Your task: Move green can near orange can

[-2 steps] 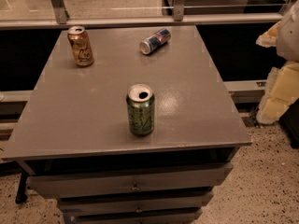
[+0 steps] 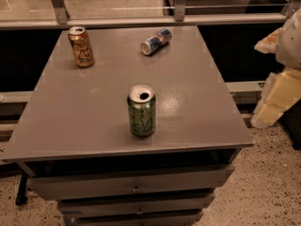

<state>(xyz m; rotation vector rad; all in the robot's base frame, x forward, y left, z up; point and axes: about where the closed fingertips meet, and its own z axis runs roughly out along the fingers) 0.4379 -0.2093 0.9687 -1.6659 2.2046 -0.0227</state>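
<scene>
We see the green aluminium drink can (image 2: 141,111), marked with pale squiggles, standing upright toward the near middle of the grey bench (image 2: 197,107). Its silver top shows a dark open mouth. The coppery orange drink can (image 2: 81,46), with a pale script logo and a silver top, stands upright at the far left corner. The two are well apart, and nothing touches either. The pale claw (image 2: 275,100) hangs beyond the bench's right edge, well apart from both cans.
</scene>
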